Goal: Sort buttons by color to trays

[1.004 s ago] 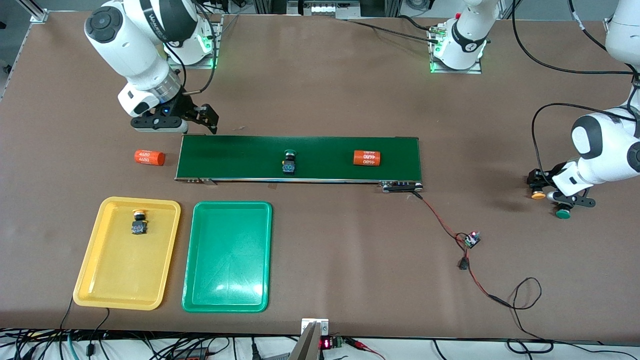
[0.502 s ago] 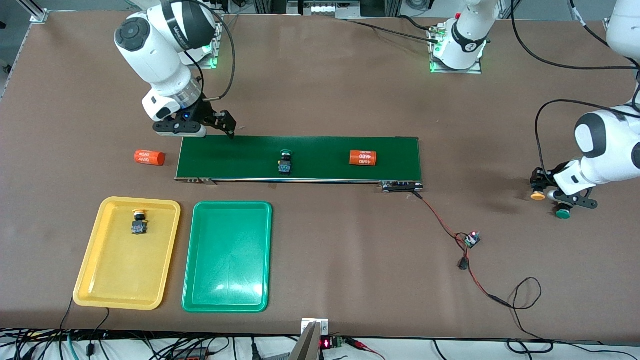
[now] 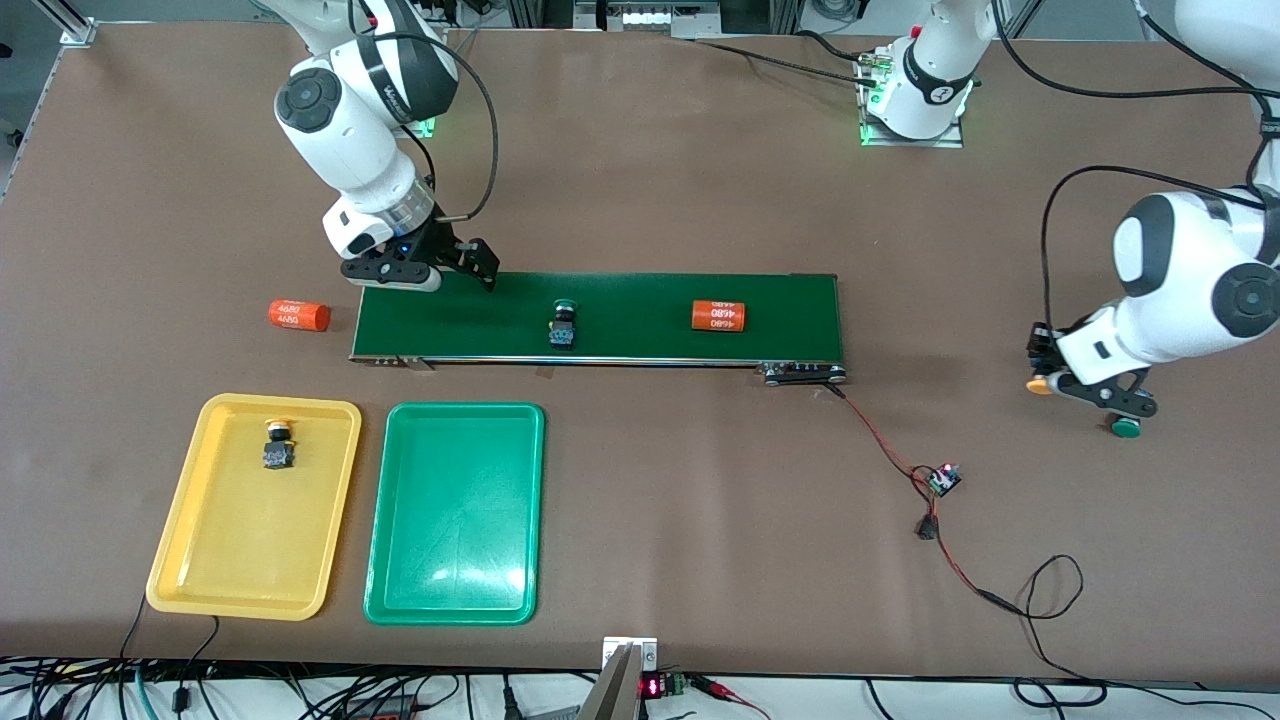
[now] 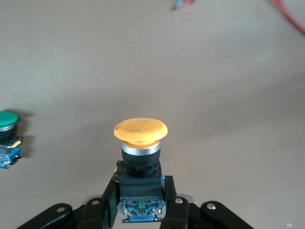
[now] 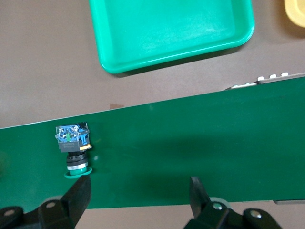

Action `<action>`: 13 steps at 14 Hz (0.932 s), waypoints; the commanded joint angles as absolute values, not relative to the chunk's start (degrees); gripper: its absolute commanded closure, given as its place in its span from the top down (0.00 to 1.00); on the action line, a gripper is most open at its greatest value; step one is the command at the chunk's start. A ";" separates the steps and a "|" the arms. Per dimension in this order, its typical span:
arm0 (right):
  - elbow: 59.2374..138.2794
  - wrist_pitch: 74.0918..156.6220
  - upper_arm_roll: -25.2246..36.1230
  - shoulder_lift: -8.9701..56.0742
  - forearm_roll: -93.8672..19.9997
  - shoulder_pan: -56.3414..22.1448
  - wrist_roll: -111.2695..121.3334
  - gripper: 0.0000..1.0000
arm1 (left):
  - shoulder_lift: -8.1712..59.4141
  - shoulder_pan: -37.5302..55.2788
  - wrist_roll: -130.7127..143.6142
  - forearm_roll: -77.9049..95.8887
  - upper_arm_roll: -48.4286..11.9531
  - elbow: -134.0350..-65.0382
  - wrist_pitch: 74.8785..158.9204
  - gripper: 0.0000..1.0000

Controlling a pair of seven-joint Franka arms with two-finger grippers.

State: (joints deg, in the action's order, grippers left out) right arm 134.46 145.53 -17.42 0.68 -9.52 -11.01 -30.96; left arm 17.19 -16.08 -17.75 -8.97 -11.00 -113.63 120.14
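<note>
Right claw (image 3: pixel 460 268), spread, hanging over belt (image 3: pixel 640 345) end; next: going to green button (image 3: pixel 562 325). Left claw (image 4: pixel 141 210) pinching yellow button (image 4: pixel 140 143).

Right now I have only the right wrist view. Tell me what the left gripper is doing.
Observer: The left gripper is shut on a yellow button at the left arm's end of the table.
Operator: Report what is beside it.
Observer: A green button stands on the table right next to it.
Operator: Check the yellow tray.
Observer: The yellow tray holds one other yellow button, lying toward the tray's end nearer the belt.
</note>
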 commanded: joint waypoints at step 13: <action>132.28 142.47 -17.58 4.57 5.10 -13.80 -47.01 0.91 | 10.28 0.44 0.41 2.80 -13.09 -117.59 110.92 0.00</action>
